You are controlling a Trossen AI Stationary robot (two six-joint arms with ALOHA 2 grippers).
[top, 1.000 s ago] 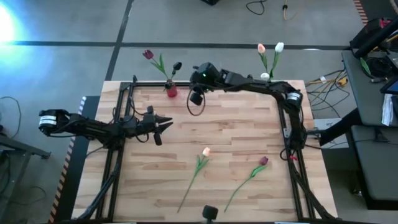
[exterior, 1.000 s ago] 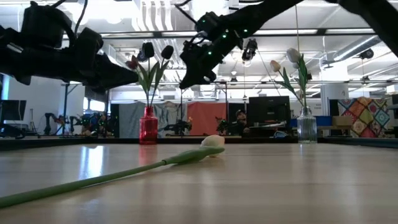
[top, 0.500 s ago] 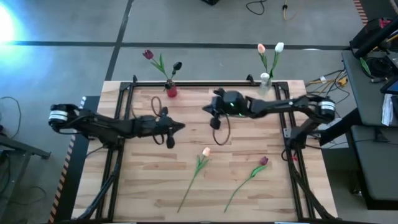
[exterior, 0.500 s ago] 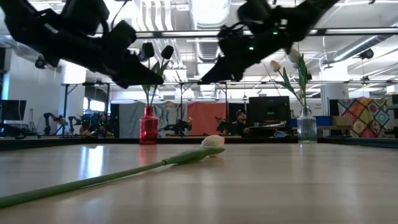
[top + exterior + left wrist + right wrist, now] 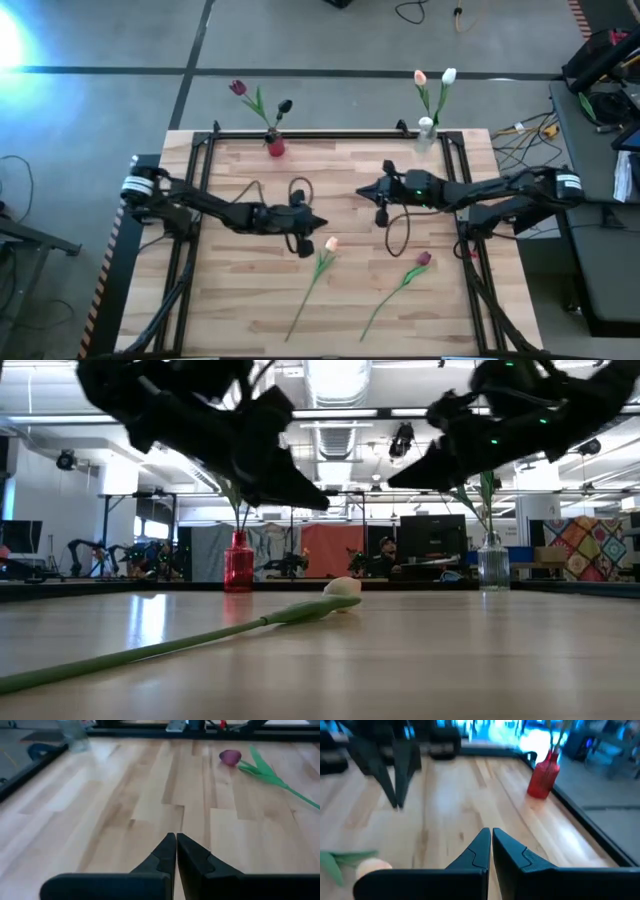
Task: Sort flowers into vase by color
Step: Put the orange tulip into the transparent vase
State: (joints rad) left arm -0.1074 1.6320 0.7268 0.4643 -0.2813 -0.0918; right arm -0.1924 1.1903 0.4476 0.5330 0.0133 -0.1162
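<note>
Holding 2 dark tulips (image 5: 238, 88): red vase (image 5: 275, 146); 2 pale tulips (image 5: 449, 76): clear vase (image 5: 426, 128); left hand (image 5: 176, 851), right hand (image 5: 491, 845) closed, empty.

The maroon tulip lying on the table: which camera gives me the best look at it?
The high view: the maroon tulip shows whole, head and stem, lying free right of the peach tulip. The left wrist view shows its head and part of the stem. The low and right wrist views don't show it.

**A bright workshop around a wooden table**

The butcher-block table (image 5: 250, 290) stands on a grey floor (image 5: 90, 110) with dark lines. Ceiling lights (image 5: 335, 380) shine strongly. Behind are monitors (image 5: 432, 535), a colourful quilt (image 5: 585, 545), and cables (image 5: 525, 130).
</note>
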